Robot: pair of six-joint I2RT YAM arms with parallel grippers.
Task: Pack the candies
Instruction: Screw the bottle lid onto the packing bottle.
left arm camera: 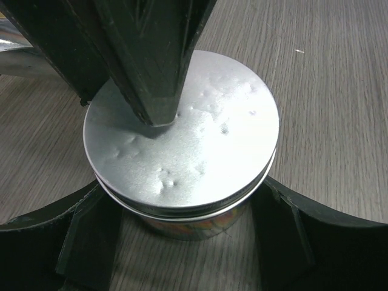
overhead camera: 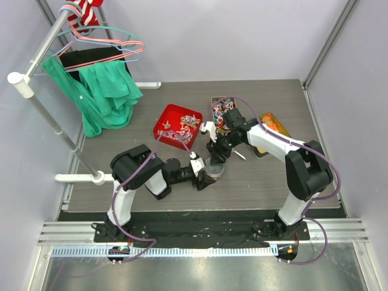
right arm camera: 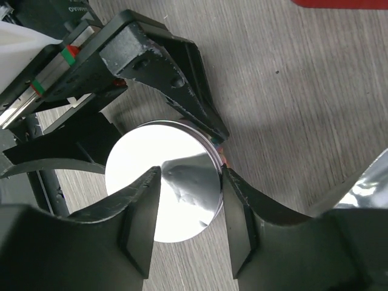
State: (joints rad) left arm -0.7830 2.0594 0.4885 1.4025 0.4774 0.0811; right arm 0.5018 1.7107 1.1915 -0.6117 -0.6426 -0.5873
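A lidded tin (overhead camera: pixel 213 170) stands mid-table (overhead camera: pixel 285 188), between the fingers of the left gripper (overhead camera: pixel 206 174), with the right gripper (overhead camera: pixel 216 159) over its lid (left arm camera: pixel 200 139). Behind it to the left lies a tray (overhead camera: pixel 168 117) holding candies (overhead camera: pixel 185 128); a second tray (overhead camera: pixel 213 102) sits straight behind, a third tray (overhead camera: pixel 282 126) further right. A clothes rail (overhead camera: pixel 42 54) stands at the far left

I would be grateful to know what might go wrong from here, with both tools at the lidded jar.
The right tool has a fingertip on the lid near its centre, but a slanted push may cock the lid instead of seating it. The left tool grips the jar only by its sides, so a hard push might slip or tip it. Both tools crowd together and could clash.
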